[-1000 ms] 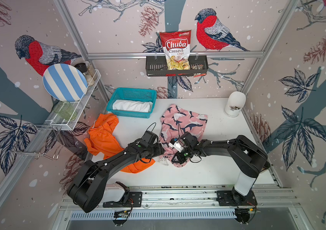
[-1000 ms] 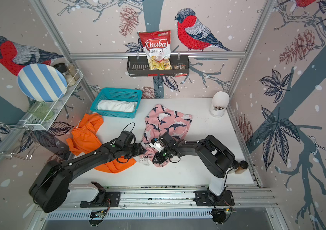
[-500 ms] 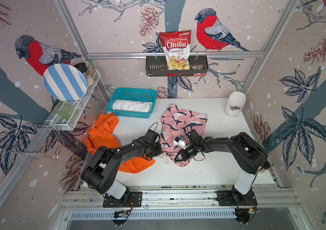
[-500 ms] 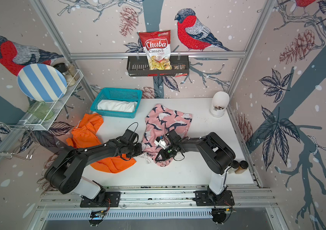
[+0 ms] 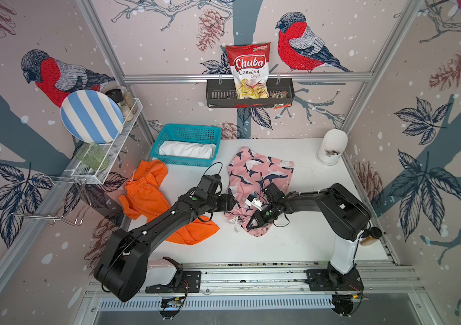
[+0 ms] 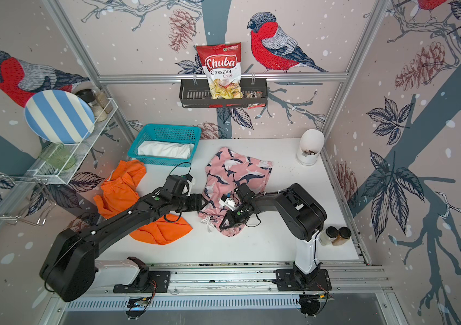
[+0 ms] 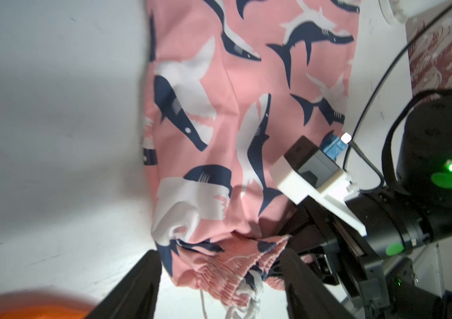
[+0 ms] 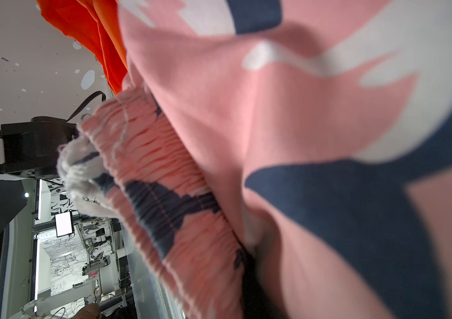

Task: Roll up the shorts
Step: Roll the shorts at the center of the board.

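The pink shorts [image 5: 260,174], soft shark-printed cloth, lie on the middle of the white table [image 5: 294,242]. Their long axis runs front to back, with the gathered waistband [image 7: 235,265] nearest the robot. The left gripper [image 7: 219,251] gapes above that ruched edge, gripping nothing. The right gripper [image 5: 251,224] pinches it, jaws closed; draped fabric hides its fingertips in the right wrist view.

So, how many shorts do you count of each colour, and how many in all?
white shorts, lying in the teal basket: 1
pink shark-print shorts, on the table: 1
orange shorts, on the table: 1
Total: 3
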`<state>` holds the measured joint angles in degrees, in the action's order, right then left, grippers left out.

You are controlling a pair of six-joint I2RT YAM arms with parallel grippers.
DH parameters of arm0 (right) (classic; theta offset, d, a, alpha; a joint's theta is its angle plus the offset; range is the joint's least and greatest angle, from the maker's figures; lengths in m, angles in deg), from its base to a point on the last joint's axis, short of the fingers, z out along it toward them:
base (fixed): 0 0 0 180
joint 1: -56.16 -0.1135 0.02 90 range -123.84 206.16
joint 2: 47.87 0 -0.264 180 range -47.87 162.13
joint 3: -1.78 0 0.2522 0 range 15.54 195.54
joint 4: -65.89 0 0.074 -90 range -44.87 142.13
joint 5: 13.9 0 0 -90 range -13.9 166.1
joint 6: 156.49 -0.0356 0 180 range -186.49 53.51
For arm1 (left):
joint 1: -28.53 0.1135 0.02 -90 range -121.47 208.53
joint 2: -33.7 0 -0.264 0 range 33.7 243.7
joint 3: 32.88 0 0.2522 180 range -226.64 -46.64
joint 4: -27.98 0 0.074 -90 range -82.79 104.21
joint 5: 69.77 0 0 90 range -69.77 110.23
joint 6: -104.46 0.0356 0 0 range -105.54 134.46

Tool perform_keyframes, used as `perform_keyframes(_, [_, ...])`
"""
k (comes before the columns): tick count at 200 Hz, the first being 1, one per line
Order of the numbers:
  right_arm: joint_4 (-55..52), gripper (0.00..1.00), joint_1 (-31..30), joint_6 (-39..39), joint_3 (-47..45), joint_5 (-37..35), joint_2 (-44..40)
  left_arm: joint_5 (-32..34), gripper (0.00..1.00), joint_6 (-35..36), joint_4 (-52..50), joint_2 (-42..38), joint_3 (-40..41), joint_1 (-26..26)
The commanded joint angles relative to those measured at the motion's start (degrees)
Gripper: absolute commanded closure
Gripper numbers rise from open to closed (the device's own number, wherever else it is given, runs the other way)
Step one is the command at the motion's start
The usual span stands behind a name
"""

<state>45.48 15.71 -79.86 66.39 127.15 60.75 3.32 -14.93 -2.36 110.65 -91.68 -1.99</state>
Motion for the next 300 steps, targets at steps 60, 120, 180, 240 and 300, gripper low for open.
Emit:
perform_keyframes(60, [-5.52,1.00,1.72,1.08,-3.63,-1.41,-4.86,-10.16,0.16,8.06,3.16,11.20,-1.10,-7.24])
perform_keyframes(120, [-5.85,1.00,3.81,0.41,-4.62,-1.97,-7.46,-10.80,0.58,11.87,0.29,13.73,-2.18,-9.84])
perform_keyframes(180, [-12.83,0.49,2.69,1.37,-3.53,-20.72,-15.44,-6.02,1.00,11.42,-2.97,16.03,-4.58,-9.82])
perform_keyframes(240, [-14.33,0.41,-1.95,1.42,-4.35,-30.90,-21.43,-6.72,1.00,9.07,-1.64,17.91,-4.44,-9.04])
perform_keyframes(300, [-14.22,0.12,-11.16,-3.28,-3.50,-49.36,-23.06,-7.59,1.00,8.71,-1.96,19.00,-4.46,-7.85])
